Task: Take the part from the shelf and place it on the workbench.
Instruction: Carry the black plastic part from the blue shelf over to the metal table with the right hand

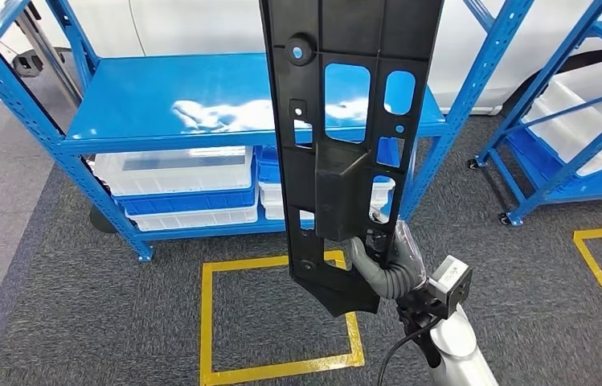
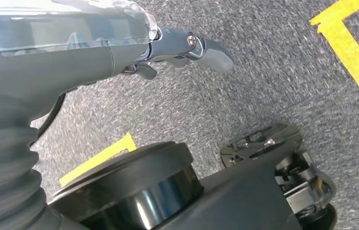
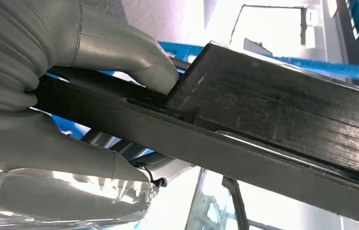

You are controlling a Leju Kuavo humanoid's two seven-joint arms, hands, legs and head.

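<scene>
While the right hand [image 1: 390,261] grips the long black plastic part [image 1: 346,137] near its lower end, the panel stands nearly upright in the head view, its long axis running from the hand up past the top of the picture. The part is clear of the blue shelf [image 1: 201,104], whose glossy top deck shows behind it and through its cut-out windows. In the right wrist view the grey thumb [image 3: 134,60] presses on one face of the panel's edge [image 3: 244,143] and the fingers [image 3: 72,158] close from the other side, so the hold is a clamp across the thin section, low on the part.

That leaves almost all of the length above the grip. I judge this the carrying step, with the pick done and the placing still ahead. No workbench shows in these pictures, so the robot will likely have to turn or walk to reach one. The long lever above the hand could swing or slip in the clamp during a turn, and the tall top end could catch the neighbouring blue rack [image 1: 571,121] on the right.

The left hand [image 2: 187,48] hangs over the grey carpet [image 2: 273,96] near a yellow floor line [image 2: 354,57], holding nothing, with the fingers that show extended. It is well apart from the part, so the right hand alone bears it.
</scene>
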